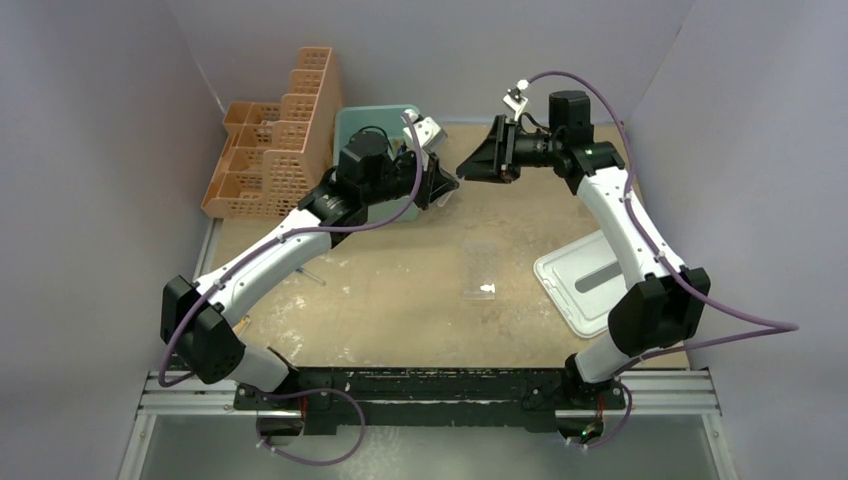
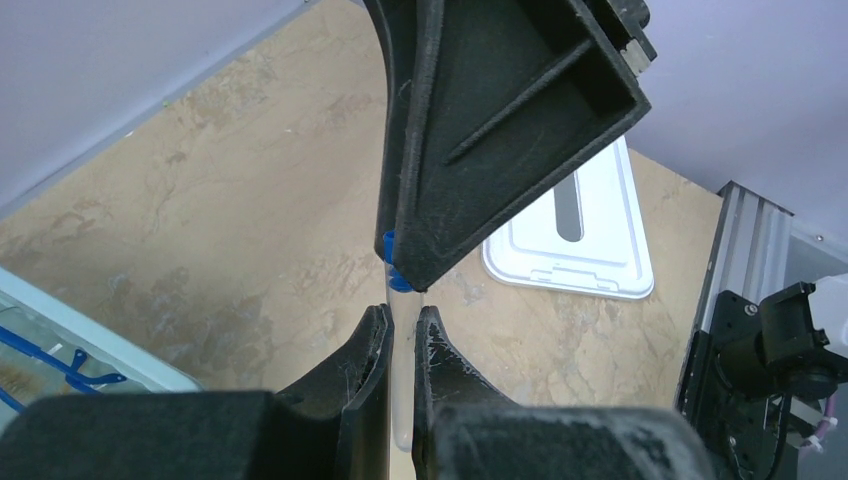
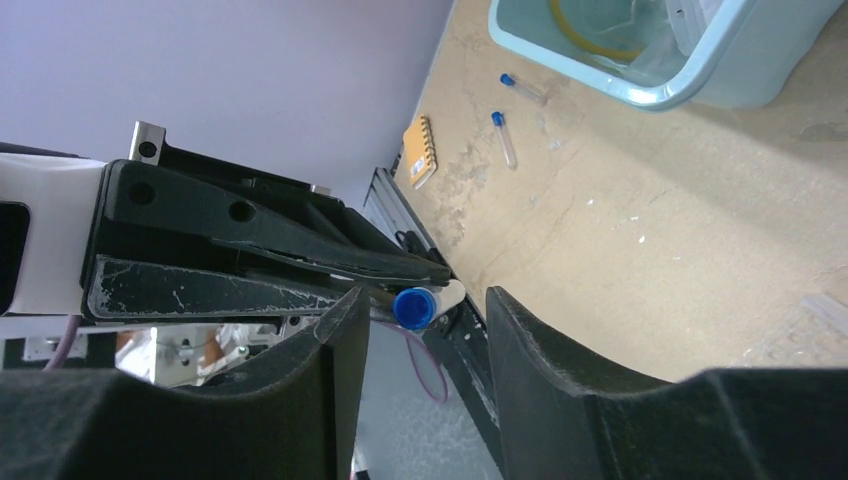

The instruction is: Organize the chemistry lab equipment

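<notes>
My left gripper (image 2: 402,312) is shut on a clear tube (image 2: 402,400) with a blue cap (image 2: 393,272) and holds it in the air above the table's far middle. In the top view the left gripper (image 1: 447,187) meets my right gripper (image 1: 465,167) tip to tip. The right gripper (image 3: 422,295) is open, and the tube's blue cap (image 3: 411,307) sits between its fingers, nearer the left one, without visible contact. Two more blue-capped tubes (image 3: 523,88) (image 3: 503,135) lie on the table by the light blue bin (image 3: 655,95). The bin holds an amber hose (image 3: 590,35) and blue-framed goggles (image 2: 50,365).
The orange lattice basket rack (image 1: 275,140) stands at the far left beside the bin (image 1: 350,120). A white lid (image 1: 590,280) lies at the right. A clear plastic piece (image 1: 480,275) lies mid-table. A small orange notepad (image 3: 420,150) lies near the left edge.
</notes>
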